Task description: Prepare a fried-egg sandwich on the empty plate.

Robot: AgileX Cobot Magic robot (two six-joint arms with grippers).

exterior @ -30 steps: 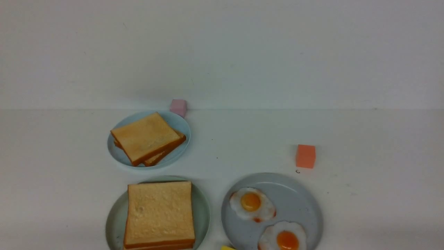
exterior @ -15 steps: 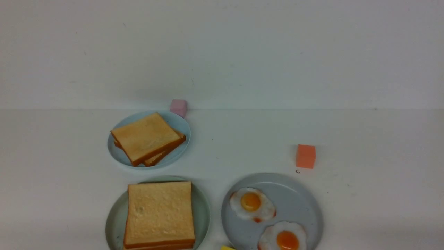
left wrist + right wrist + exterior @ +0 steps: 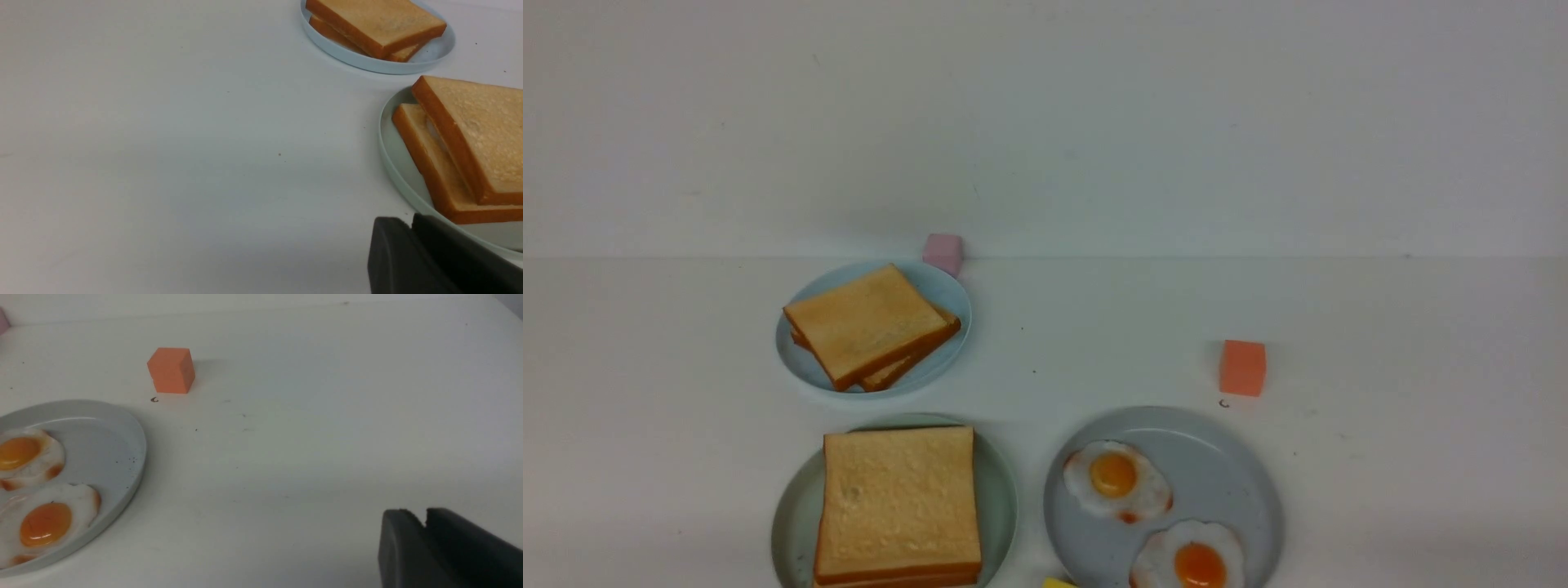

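The mint-green plate (image 3: 1001,498) at the front left holds the sandwich (image 3: 898,502): two stacked toast slices, the top one shifted on the lower. In the left wrist view the sandwich (image 3: 478,139) shows a sliver of white between its slices, and the plate (image 3: 394,171) lies beside my left gripper (image 3: 410,222), which is shut and empty just outside the rim. My right gripper (image 3: 423,516) is partly open and empty over bare table, well apart from the grey plate (image 3: 118,437). Neither gripper shows in the front view.
A grey plate (image 3: 1233,474) at the front right holds two fried eggs (image 3: 1117,480) (image 3: 1188,559). A light-blue plate (image 3: 947,298) behind the mint one holds a toast pile (image 3: 870,327). An orange cube (image 3: 1242,367), a pink cube (image 3: 943,251) and a yellow piece (image 3: 1058,583) lie about.
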